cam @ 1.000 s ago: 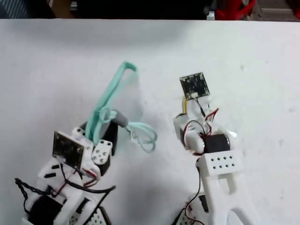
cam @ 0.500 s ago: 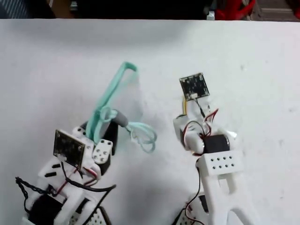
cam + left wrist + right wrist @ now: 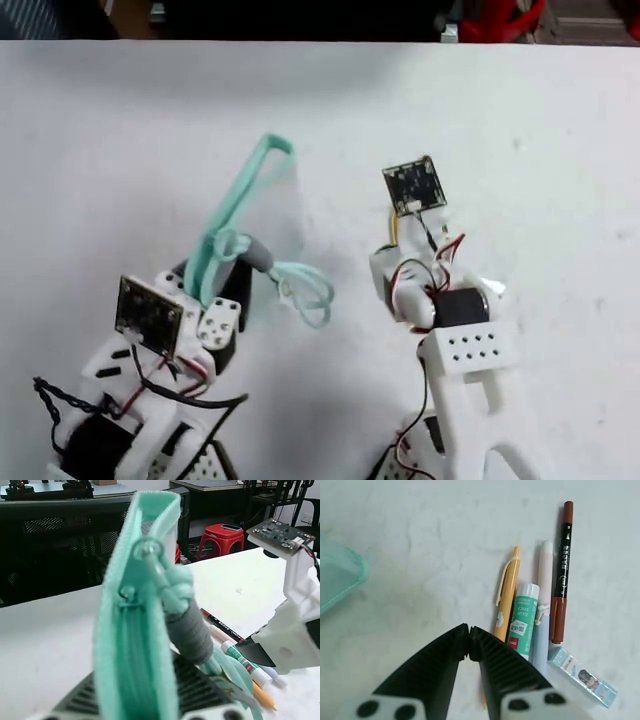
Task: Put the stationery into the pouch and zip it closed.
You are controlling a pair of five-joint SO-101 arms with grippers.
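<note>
The white desk (image 3: 120,110) carries everything. The high view shows the mint fabric pouch (image 3: 235,205) whole, standing on edge. The left wrist view adds its zipper and a grey ribbed pull (image 3: 192,630), with the left hand (image 3: 140,700) clamped on the pouch. The right wrist view shows the right hand (image 3: 469,642), its black ribbed tips together, above a brown marker (image 3: 562,570), pale pen (image 3: 543,595), orange pen (image 3: 507,590), green glue stick (image 3: 522,622) and small boxed eraser (image 3: 582,676), which lie side by side near the pouch.

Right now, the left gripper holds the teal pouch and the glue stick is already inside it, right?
No. The left gripper holds the teal pouch, but the glue stick lies on the table, as the right wrist view shows.
</note>
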